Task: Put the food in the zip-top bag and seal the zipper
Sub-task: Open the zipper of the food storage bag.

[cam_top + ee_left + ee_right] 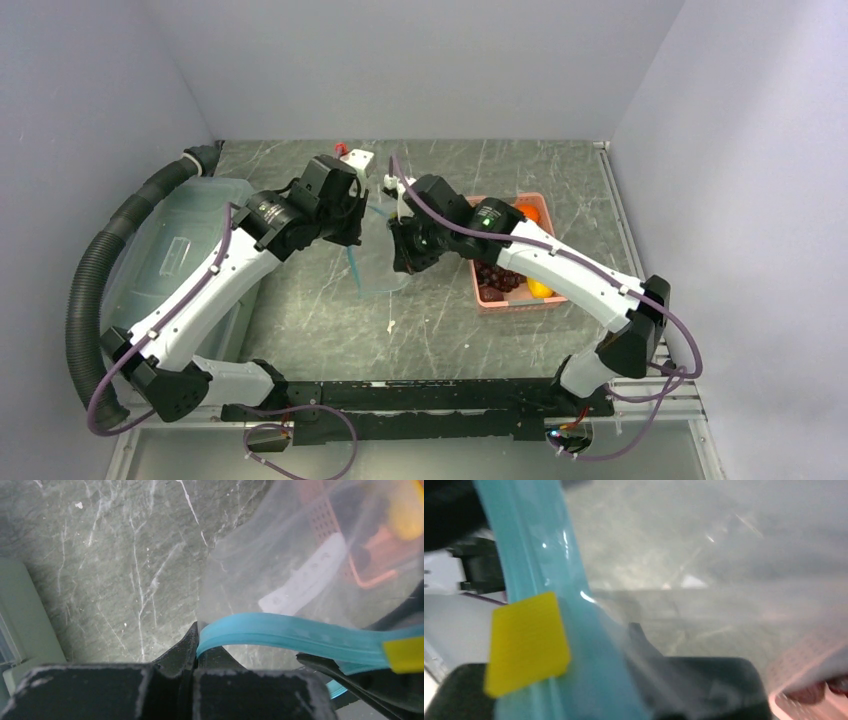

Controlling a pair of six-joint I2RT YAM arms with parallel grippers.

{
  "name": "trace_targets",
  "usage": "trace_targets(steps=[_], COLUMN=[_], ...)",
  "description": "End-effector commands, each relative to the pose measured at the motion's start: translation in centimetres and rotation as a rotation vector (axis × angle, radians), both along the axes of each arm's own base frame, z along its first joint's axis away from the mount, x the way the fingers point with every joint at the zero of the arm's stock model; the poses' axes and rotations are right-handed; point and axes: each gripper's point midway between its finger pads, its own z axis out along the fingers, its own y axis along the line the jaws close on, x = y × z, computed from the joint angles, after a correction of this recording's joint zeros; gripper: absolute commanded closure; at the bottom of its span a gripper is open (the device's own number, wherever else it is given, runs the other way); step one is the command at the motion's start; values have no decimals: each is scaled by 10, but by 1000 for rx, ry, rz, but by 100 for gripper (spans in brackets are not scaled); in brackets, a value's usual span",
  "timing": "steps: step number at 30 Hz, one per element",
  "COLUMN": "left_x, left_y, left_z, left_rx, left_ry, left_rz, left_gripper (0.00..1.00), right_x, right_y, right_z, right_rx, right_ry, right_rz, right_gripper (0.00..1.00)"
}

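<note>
The clear zip-top bag (380,270) hangs between my two grippers above the table, its teal zipper (355,265) along the mouth. My left gripper (352,228) is shut on one end of the zipper (280,632); its tips (196,640) pinch the strip. My right gripper (405,255) is shut on the zipper (534,550) beside a yellow slider tab (526,642); one finger (644,642) shows through the plastic. The food lies in the pink basket (482,300): purple grapes (497,278), an orange ball (530,212), a yellow piece (540,290). The bag looks empty.
A large translucent lidded bin (170,250) and a black ribbed hose (90,290) stand at the left. A small white object (357,158) sits toward the front. Grey walls close in the table on three sides.
</note>
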Motion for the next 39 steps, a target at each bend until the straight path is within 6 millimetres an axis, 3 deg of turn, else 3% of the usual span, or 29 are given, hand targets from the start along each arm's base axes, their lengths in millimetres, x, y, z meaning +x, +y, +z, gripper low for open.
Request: trace_targets(steps=[1,6,10,16,22,25,37,39], left_x=[14,16,13,10,6,3,6,9], left_y=[4,22,31,36,54,56,52,53], left_z=[28,30,26,25,33,35,37,35], left_rx=[-4,66,103,121,173,169,223,246], left_ry=[-91,-111,-107,-99,-122,-124,-87,-83], left_rz=[41,90,108,110,148,146,104,108], left_gripper=[100,100,100,100,100,100,100,100], right_x=[3,20,34,52,70,77,102,105], right_y=[-39,-87,-123,-139,-158,-150,-72,-64], right_z=[5,22,21,10,4,-4,-38,-53], right_rx=[-93,-170,-237,-272,-323,-272,40,57], right_ry=[-79,-191,-260,-290,-328,-301,-90,-41], right_rz=[-102,-313,-504,-644,-752,-738,-591,-574], right_gripper=[100,100,100,100,100,100,100,100])
